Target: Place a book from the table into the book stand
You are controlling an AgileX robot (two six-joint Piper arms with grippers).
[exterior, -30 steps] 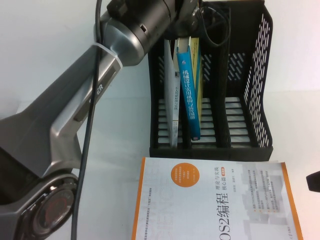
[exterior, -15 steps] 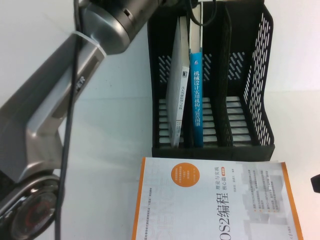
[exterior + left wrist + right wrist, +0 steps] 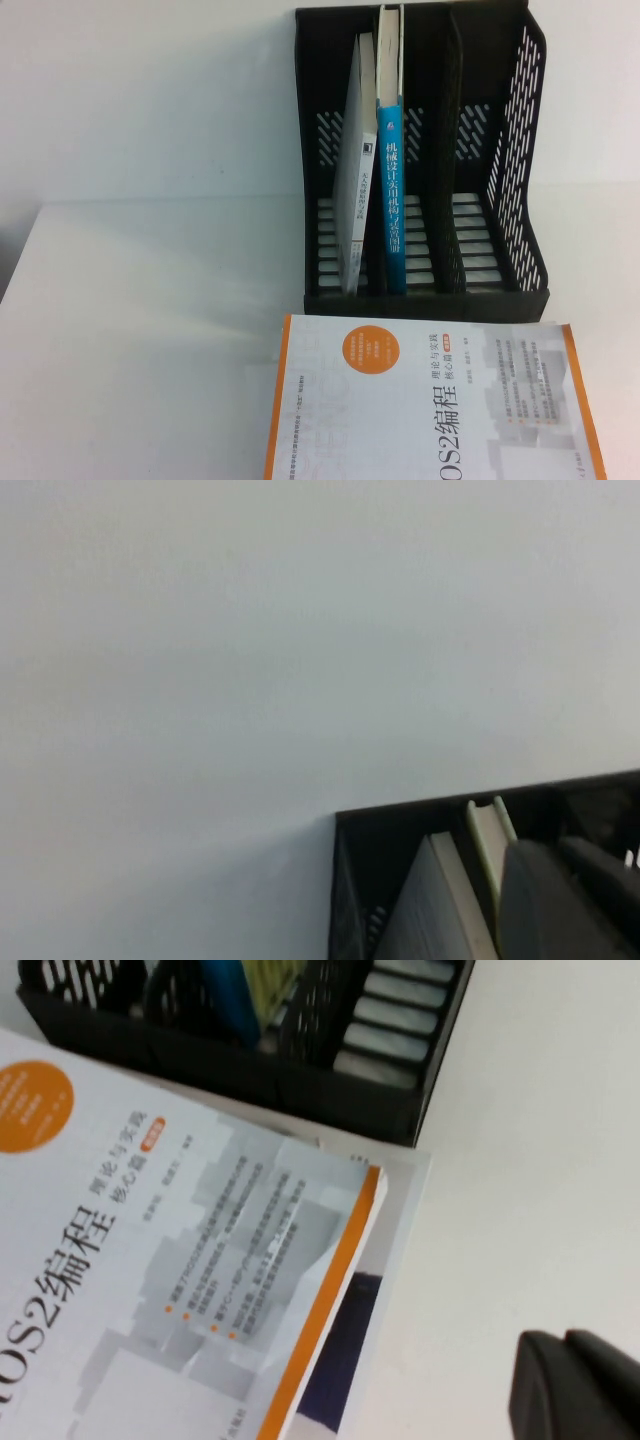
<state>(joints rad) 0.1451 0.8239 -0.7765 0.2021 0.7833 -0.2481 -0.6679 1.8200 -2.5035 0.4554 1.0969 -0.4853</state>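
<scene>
The book, blue spine with white characters, stands upright in the middle slot of the black book stand. Nothing holds it. Its pale yellow-green top edge shows in the left wrist view, next to the thin grey-white book. My left gripper is a dark shape high above the stand's top and is out of the high view. My right gripper is shut and empty, low over the white table, to the right of the white book with orange edges.
The thin grey-white book leans in the stand's left slot. The right slot holds nothing. The large white book with orange edges lies flat in front of the stand, on top of something dark blue.
My left arm has pulled back to the left and left the high view. The blue-spined book, tilted and held a second ago, now stands upright on its own in the middle slot.
</scene>
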